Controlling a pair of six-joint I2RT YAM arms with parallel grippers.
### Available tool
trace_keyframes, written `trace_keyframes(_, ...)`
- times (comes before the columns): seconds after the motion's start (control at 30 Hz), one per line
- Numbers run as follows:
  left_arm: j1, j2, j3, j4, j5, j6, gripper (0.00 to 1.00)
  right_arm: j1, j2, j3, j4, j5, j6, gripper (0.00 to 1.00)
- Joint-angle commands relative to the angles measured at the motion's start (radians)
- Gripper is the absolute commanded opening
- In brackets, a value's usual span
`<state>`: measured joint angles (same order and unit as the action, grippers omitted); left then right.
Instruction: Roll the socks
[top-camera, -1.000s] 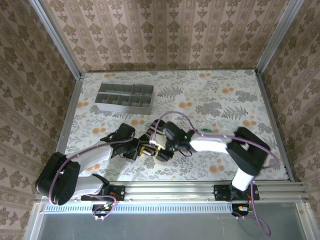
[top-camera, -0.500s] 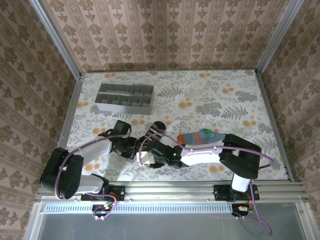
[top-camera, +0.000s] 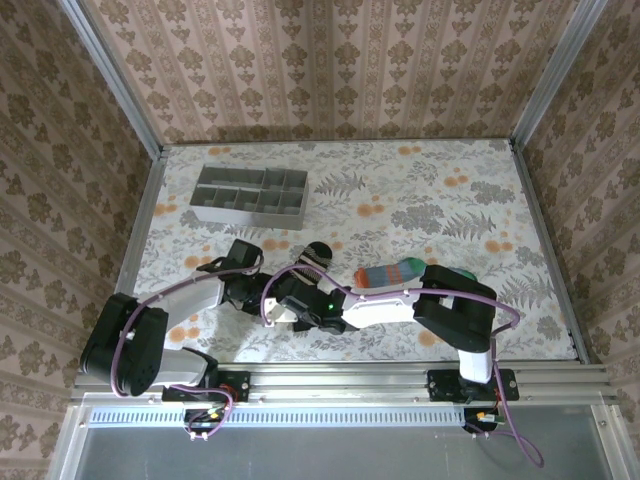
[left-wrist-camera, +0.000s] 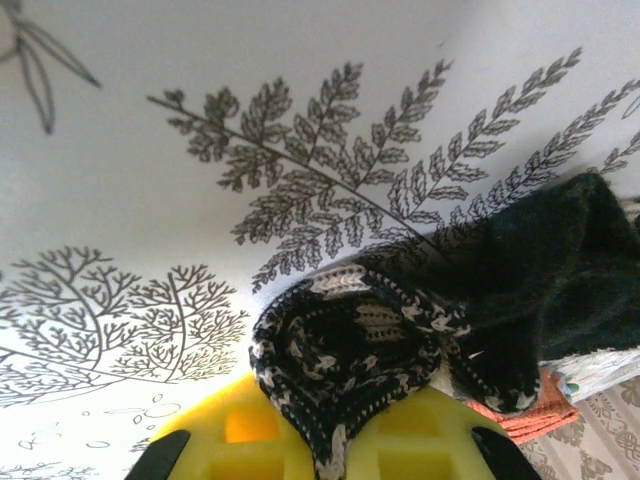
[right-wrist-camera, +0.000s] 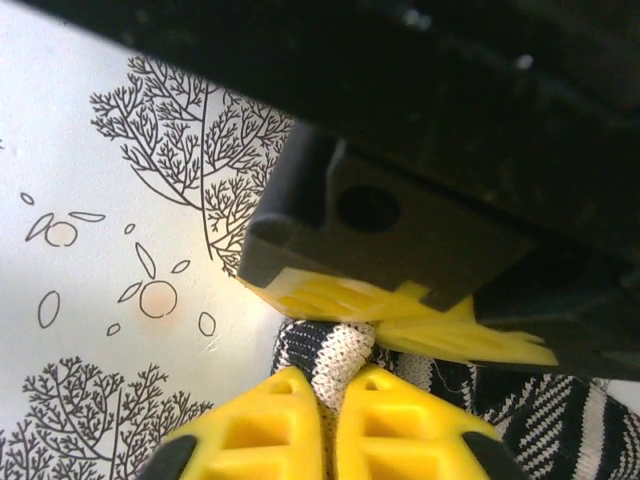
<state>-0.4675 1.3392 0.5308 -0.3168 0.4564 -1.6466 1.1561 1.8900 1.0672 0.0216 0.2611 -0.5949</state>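
Your right hand (right-wrist-camera: 330, 400) has just snapped together: a moment ago its fingers stood apart, and now they pinch a cream band of the black-and-cream sock (right-wrist-camera: 345, 362). Your left hand (left-wrist-camera: 335, 440) is clamped on the same sock's bunched fold, as it was before. Both hands meet at the near middle of the table (top-camera: 420, 190). The teal-grey sock (top-camera: 395, 272) lies stretched out just beyond your right arm. With two grips on one sock you look ready to begin turning the roll; the second sock is not yet rolled.
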Motion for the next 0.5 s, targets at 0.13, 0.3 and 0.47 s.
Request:
trace_keyframes(0.13, 0.057, -0.153, -0.093, -0.156, -0.108, -0.062, 0.42, -0.082, 0.058, 0.026, -0.19, -0.162, 0.125, 0.0)
trace_keyframes(0.3, 0.108, -0.303, -0.088, -0.203, -0.12, -0.1, 0.53, -0.112, 0.08, 0.061, -0.273, -0.273, 0.168, 0.0)
trace_keyframes(0.47, 0.132, -0.37, -0.06, -0.272, -0.123, -0.098, 0.54, -0.147, 0.105, 0.09, -0.317, -0.365, 0.228, 0.0)
